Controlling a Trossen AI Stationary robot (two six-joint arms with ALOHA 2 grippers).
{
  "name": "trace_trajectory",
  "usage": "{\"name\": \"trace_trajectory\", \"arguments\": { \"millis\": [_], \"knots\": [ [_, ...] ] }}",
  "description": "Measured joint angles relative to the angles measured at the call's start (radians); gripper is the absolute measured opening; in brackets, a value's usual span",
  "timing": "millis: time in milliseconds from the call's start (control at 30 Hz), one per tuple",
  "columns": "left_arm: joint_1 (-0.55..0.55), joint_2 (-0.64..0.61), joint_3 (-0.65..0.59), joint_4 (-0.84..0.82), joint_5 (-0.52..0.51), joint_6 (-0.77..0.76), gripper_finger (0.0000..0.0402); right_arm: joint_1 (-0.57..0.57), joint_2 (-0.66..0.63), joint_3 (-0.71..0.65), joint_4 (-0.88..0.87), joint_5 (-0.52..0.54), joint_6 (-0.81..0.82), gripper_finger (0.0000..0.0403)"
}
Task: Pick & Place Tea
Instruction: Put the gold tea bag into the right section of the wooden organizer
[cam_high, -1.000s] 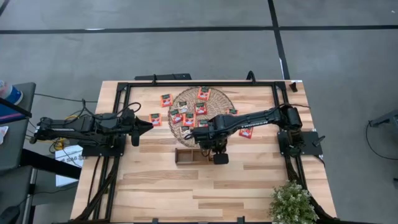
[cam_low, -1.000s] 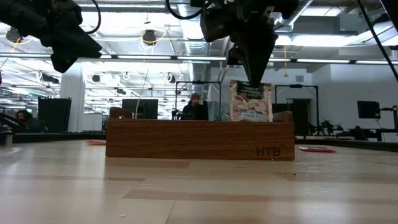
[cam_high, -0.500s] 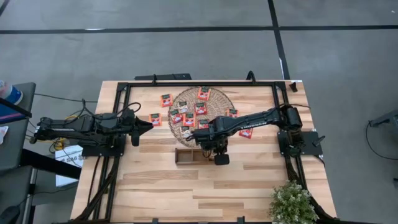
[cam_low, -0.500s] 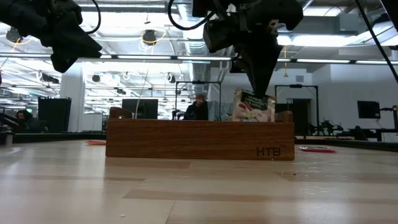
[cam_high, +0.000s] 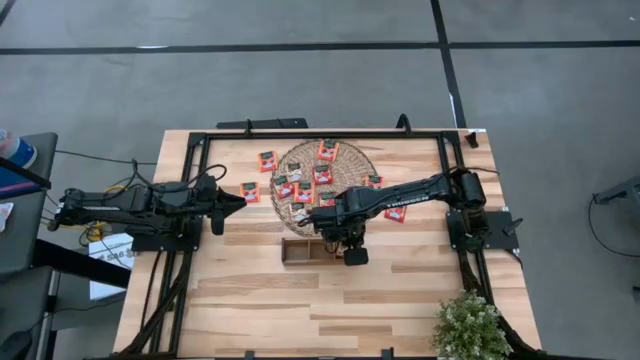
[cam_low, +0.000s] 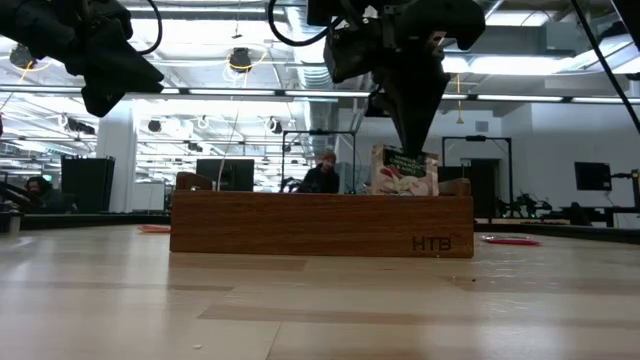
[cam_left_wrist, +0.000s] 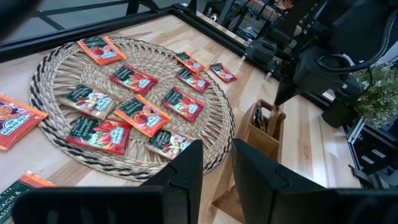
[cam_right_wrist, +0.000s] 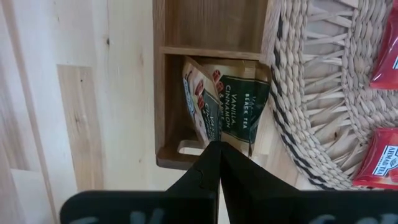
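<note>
A brown wooden tray (cam_high: 300, 250) lies on the table just in front of the round woven mat (cam_high: 352, 160). My right gripper (cam_high: 346, 243) points down over the tray's right-end compartment, shut on a pale tea sachet (cam_right_wrist: 200, 102). A second, dark green sachet (cam_right_wrist: 244, 112) leans in the same compartment. Several red-orange sachets (cam_left_wrist: 134, 112) lie flat on the mat, and a few more (cam_high: 249, 192) on the table beside it. My left gripper (cam_left_wrist: 216, 165) hangs open and empty above the table's left side. My right gripper pinches the pale sachet's upper edge (cam_right_wrist: 209, 134) between its two shut fingers, coming from above and pointing down. The sachet stands on edge inside the compartment, its top part (cam_low: 405, 165) bent and showing above the tray's wall (cam_low: 320, 225).
Black frame rails (cam_high: 320, 133) run round the table. A potted plant (cam_high: 468, 325) stands at the near right corner. The tray's left and middle compartments (cam_right_wrist: 208, 22) are open from above. Bare wood stretches in front of the tray.
My right gripper has sunk a little toward the tray, still shut on the pale sachet. The sachet has gone down into the right-end compartment and its top has bent over. Over the last half second it has kept still.
</note>
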Motion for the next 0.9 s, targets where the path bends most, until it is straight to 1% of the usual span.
{"name": "trace_trajectory", "arguments": {
  "millis": [167, 267, 633, 767, 900],
  "knots": [
    [0.0, 0.0, 0.0, 0.0, 0.0, -0.001, 0.0076, 0.0, 0.0, 0.0, 0.017, 0.0, -0.01, 0.0],
    [0.0, 0.0, 0.0, 0.0, 0.0, -0.001, 0.0076, 0.0, 0.0, 0.0, 0.033, 0.0, -0.021, 0.0009],
    [0.0, 0.0, 0.0, 0.0, 0.0, 0.005, 0.0076, -0.002, 0.0, 0.001, 0.028, 0.005, -0.018, 0.0101],
    [0.0, 0.0, 0.0, 0.0, 0.0, 0.006, 0.0076, -0.015, -0.006, 0.013, -0.008, 0.047, 0.024, 0.0113],
    [0.0, 0.0, 0.0, 0.0, 0.0, 0.006, 0.0076, -0.042, -0.008, 0.059, -0.116, 0.136, 0.061, 0.0112]
  ]
}}
